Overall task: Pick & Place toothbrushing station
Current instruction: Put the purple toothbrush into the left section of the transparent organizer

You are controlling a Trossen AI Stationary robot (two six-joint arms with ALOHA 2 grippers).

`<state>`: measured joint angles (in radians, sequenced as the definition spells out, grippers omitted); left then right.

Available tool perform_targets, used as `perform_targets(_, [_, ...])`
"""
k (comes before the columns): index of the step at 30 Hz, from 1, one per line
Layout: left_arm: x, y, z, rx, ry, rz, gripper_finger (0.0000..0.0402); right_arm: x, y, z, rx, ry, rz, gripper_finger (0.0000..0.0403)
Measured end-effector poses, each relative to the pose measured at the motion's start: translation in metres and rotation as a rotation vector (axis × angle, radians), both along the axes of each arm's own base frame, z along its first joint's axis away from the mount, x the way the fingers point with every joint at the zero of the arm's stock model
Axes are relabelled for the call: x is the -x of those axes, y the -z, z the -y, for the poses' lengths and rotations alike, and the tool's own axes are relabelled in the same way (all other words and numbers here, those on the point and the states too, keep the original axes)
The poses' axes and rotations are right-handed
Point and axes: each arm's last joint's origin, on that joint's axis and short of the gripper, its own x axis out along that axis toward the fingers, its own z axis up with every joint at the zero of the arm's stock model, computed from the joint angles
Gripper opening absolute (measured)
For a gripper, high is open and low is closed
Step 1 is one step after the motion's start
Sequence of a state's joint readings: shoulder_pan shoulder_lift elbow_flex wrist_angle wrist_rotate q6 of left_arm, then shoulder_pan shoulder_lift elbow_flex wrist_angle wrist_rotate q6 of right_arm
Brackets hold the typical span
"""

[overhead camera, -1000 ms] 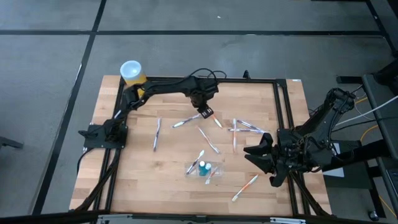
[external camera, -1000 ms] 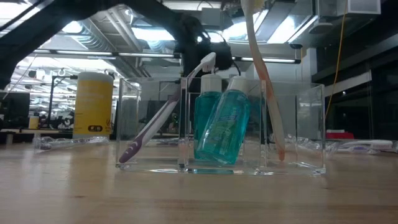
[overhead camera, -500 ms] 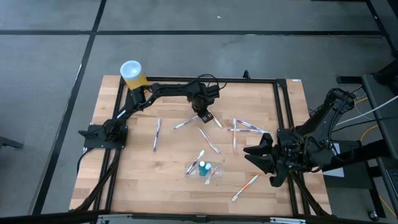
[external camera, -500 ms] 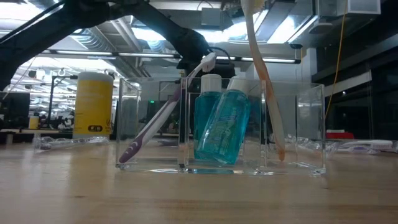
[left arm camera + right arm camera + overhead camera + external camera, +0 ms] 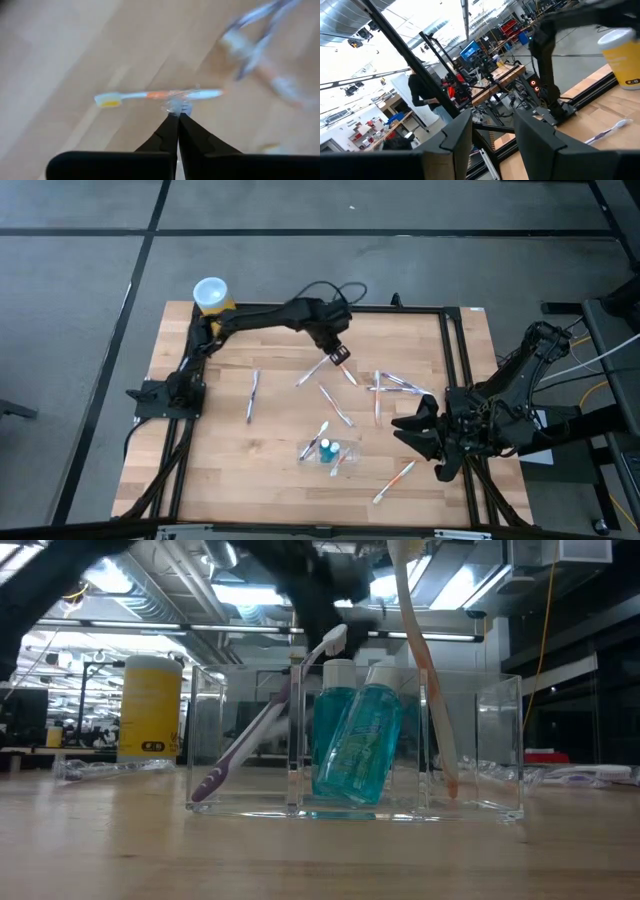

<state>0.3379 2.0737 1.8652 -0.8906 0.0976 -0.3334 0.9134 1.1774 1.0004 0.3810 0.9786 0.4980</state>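
Left gripper (image 5: 337,354) at the far middle of the table (image 5: 270,450), fingers (image 5: 170,131) pinched together on a white and purple toothbrush (image 5: 315,369), gripped near mid-handle and raised off the wood. Right gripper (image 5: 412,423) parked at the right edge of the table, fingers (image 5: 454,135) partly open, nothing between them. Clear plastic holder (image 5: 355,745) toward the near middle of the table, upright, several compartments: purple-ended toothbrush (image 5: 262,723) leaning in one, two teal bottles with white caps (image 5: 352,728) in the middle one, a tall white and orange toothbrush (image 5: 424,670) upright beside them. Loose toothbrushes on the wood: one left of centre (image 5: 252,396), one centre (image 5: 335,405), a cluster right of centre (image 5: 395,386), one near the right front (image 5: 394,481). Yellow canister (image 5: 211,297) with white lid at the far left corner. Person (image 5: 425,95) in dark clothing in the room beyond the table.
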Motion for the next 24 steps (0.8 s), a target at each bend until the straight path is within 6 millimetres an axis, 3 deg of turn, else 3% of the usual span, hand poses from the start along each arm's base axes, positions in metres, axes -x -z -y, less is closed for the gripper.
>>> perform_targets(3, [0.011, -0.051, 0.033, -0.066, 0.007, 0.118, 0.0002, -0.001, 0.002, -0.002, 0.008, 0.000, -0.006, 0.0149])
perform_targets(7, [0.035, -0.110, 0.094, -0.180, -0.001, 0.253, 0.0001, -0.004, 0.006, -0.005, 0.019, -0.001, -0.015, 0.0149])
perform_targets(9, [0.049, -0.132, 0.128, -0.238, 0.012, 0.318, 0.0001, -0.006, 0.008, -0.007, 0.028, -0.001, -0.021, 0.0149])
perform_targets(12, [0.066, -0.150, 0.181, -0.315, 0.041, 0.382, 0.0001, -0.006, 0.009, -0.009, 0.032, -0.016, -0.021, 0.0149])
perform_targets(15, [0.078, -0.150, 0.232, -0.411, 0.096, 0.434, 0.0001, -0.006, 0.009, -0.009, 0.043, -0.036, -0.018, 0.0149])
perform_targets(18, [0.083, -0.134, 0.271, -0.412, 0.078, 0.491, 0.0001, -0.006, 0.008, -0.009, 0.061, -0.049, -0.013, 0.0149])
perform_targets(24, [0.084, -0.086, 0.310, -0.398, -0.039, 0.629, 0.0001, -0.005, 0.002, -0.009, 0.053, -0.081, 0.033, 0.0149])
